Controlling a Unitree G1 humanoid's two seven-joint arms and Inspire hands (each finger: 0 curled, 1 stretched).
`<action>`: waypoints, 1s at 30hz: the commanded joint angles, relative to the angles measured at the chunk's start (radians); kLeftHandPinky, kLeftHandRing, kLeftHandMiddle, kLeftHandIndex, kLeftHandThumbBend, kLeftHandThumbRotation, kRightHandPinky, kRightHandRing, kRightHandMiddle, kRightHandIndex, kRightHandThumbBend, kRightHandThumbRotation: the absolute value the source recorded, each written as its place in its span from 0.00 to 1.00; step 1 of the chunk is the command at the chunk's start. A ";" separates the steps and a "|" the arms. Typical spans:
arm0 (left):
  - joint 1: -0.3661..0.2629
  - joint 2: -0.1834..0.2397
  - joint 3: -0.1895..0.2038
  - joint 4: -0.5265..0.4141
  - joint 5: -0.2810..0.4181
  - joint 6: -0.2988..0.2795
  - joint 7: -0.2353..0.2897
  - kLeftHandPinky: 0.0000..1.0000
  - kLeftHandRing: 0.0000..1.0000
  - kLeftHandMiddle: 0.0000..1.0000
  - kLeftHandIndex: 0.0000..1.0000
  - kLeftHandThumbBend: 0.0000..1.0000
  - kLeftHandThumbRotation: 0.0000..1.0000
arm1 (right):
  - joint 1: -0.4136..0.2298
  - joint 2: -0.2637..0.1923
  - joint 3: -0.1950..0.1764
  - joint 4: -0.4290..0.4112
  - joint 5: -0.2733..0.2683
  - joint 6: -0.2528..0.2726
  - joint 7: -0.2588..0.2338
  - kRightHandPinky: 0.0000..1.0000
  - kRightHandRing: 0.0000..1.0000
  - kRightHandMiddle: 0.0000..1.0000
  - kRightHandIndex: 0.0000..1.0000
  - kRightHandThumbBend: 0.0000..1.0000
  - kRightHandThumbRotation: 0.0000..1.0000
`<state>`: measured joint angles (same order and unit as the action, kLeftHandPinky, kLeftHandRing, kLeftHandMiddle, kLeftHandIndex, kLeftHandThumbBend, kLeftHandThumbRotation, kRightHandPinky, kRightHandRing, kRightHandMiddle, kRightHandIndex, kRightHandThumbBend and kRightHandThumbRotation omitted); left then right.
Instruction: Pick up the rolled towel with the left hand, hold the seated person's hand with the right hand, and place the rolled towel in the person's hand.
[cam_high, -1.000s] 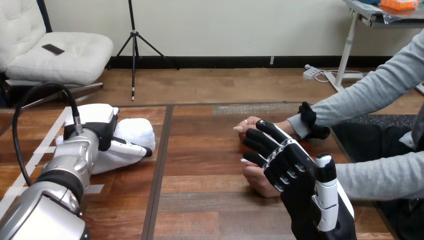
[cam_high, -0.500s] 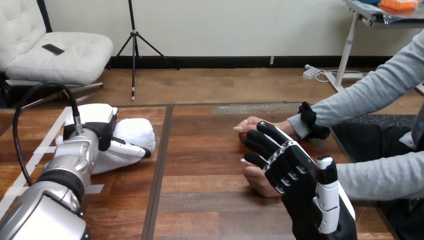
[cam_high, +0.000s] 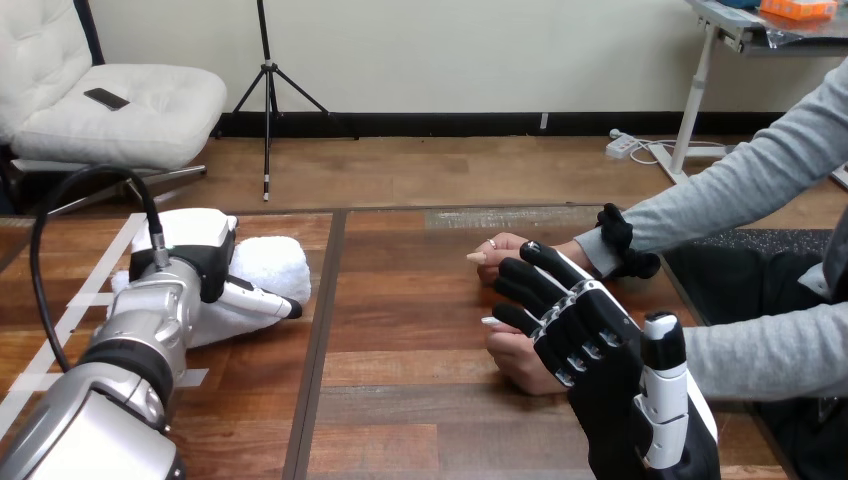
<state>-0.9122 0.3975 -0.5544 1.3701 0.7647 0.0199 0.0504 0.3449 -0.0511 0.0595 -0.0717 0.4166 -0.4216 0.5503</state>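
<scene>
Over the last second very little is changing; the right hand (cam_high: 590, 340) is sliding a touch lower and nearer the robot, still in front of the person's hands, while the left hand (cam_high: 200, 252) is staying where it was on the rolled towel (cam_high: 272, 264); I am reading this as a pause or small re-aim, not progress, since neither the pick-up nor the hold is looking done. The rolled towel is lying on the table (cam_high: 420, 300) at its left part, white and plump, with the left hand draped over its left end and near side; whether that hand is closing on it I cannot tell. The left forearm (cam_high: 140, 320) is reaching in from the lower left corner, angling up toward the towel, low over the wood. The right hand is rising from the bottom right, palm toward the camera, its fingers (cam_high: 520, 288) spread and straight, pointing up and left; they are overlapping the person's farther hand (cam_high: 497, 248) and the person's nearer hand (cam_high: 512, 358), which are resting on the table close together; nothing is curling round either, and I cannot tell whether there is any touch. So the right hand is needing to settle onto one of the person's hands and wrap it, and the towel is still needing to be lifted and carried well across the table.
</scene>
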 joint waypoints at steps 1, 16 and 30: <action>-0.087 -0.012 -0.003 -0.003 0.003 0.002 -0.009 1.00 1.00 1.00 1.00 1.00 0.71 | -0.032 -0.002 -0.008 -0.055 0.012 -0.012 0.003 0.87 0.88 0.86 0.86 0.68 1.00; -0.087 -0.020 0.000 -0.003 -0.006 0.011 -0.057 1.00 1.00 1.00 1.00 1.00 0.71 | -0.026 -0.001 -0.005 -0.065 0.018 -0.020 0.009 0.87 0.88 0.85 0.85 0.68 1.00; -0.072 -0.029 0.002 -0.003 -0.011 0.010 -0.065 1.00 1.00 1.00 1.00 1.00 0.73 | -0.017 -0.003 -0.001 -0.079 0.026 -0.016 0.009 0.86 0.87 0.85 0.84 0.70 1.00</action>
<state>-0.9179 0.3771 -0.5539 1.3701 0.7553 0.0277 -0.0141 0.3530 -0.0523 0.0618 -0.0807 0.4297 -0.4217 0.5534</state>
